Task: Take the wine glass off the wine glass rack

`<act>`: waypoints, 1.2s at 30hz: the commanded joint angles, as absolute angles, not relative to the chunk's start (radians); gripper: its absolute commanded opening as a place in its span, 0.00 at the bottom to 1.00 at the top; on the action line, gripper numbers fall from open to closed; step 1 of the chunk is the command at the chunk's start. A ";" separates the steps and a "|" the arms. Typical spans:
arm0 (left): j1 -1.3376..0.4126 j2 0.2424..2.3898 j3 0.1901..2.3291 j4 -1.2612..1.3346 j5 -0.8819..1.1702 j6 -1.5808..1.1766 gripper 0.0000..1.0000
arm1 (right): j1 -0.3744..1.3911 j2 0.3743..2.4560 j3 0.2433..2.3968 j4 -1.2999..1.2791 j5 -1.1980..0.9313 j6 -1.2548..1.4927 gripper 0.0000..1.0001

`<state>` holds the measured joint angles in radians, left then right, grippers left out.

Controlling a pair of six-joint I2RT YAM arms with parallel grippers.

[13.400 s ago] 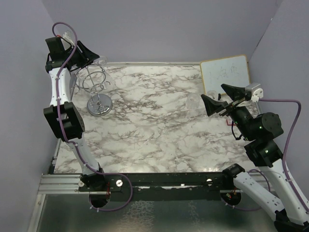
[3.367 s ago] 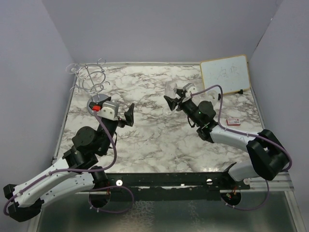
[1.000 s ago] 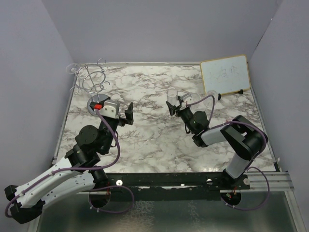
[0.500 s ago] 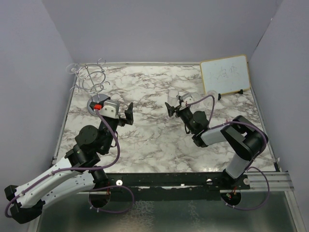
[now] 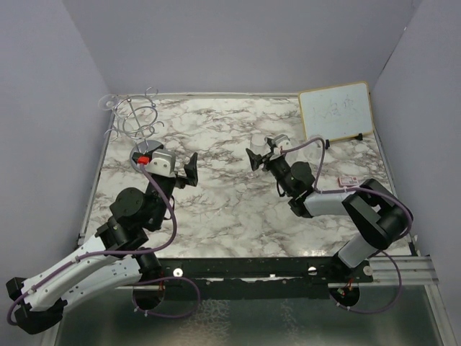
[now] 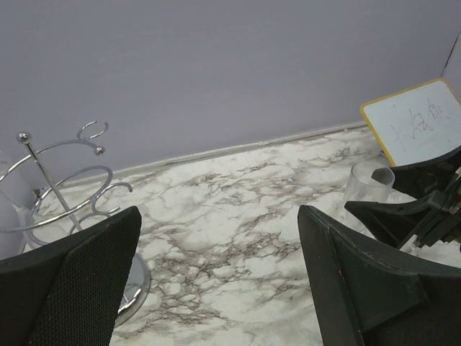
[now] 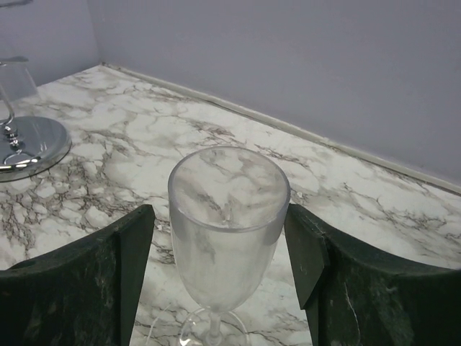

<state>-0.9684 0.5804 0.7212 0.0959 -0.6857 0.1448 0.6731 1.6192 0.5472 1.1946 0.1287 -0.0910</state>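
The clear wine glass (image 7: 229, 216) stands upright on its foot on the marble table (image 5: 230, 209), mid-table right of centre (image 5: 258, 140). My right gripper (image 5: 259, 153) is open, with one finger on each side of the bowl (image 7: 229, 238). A narrow gap shows on the left side. The glass also shows in the left wrist view (image 6: 367, 184). The chrome wine glass rack (image 5: 137, 119) stands at the far left corner (image 6: 65, 180), its round base (image 7: 29, 140) on the table. My left gripper (image 5: 191, 171) is open and empty over the table (image 6: 220, 216).
Another clear glass (image 7: 14, 79) hangs on the rack's far left side. A whiteboard (image 5: 337, 112) leans at the back right corner. A small card (image 5: 351, 181) lies at the right. Purple walls close in the back and sides.
The right arm's gripper has come down and moved left to the standing glass. The left arm has moved and turned, and its gripper has opened wider.
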 commanded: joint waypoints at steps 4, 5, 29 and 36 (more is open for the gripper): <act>-0.963 0.566 0.704 0.107 -0.672 0.134 0.91 | 0.684 1.509 0.634 1.010 0.142 -0.045 0.73; -0.963 0.565 0.703 0.106 -0.672 0.134 0.91 | 0.683 1.493 0.648 0.979 0.143 -0.043 0.73; -0.897 0.826 0.885 0.049 -0.605 0.139 0.99 | 0.683 1.028 0.883 0.111 -0.060 0.099 0.89; -0.701 1.056 1.262 -0.142 -0.416 0.045 0.99 | 0.684 0.894 0.853 0.043 -0.104 0.080 0.89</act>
